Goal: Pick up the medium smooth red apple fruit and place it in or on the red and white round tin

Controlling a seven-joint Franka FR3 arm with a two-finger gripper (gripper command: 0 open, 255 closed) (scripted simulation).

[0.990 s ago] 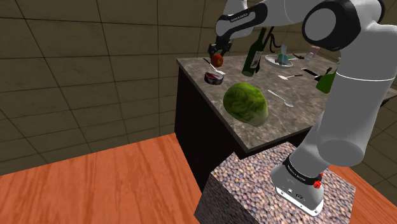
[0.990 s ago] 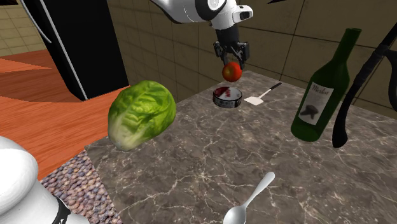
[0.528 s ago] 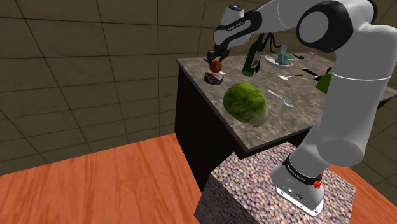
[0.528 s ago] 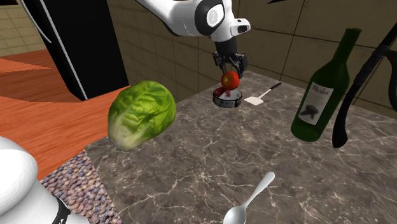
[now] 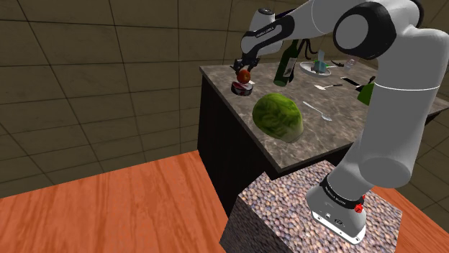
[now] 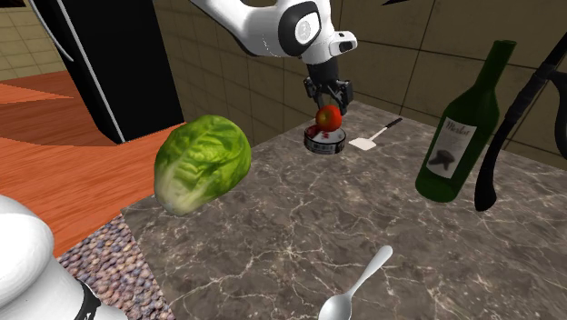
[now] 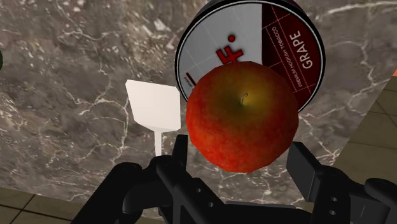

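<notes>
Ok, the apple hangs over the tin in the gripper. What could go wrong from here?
1. The apple is round and the tin's lid is flat; released from the gripper, it may roll off toward the white spatula.
2. The tin sits close to the counter's edge, so a rolling apple could drop to the floor.

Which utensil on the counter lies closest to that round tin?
The white spatula, right beside the tin under the held apple; the spoon lies much farther off, across the counter.
</notes>
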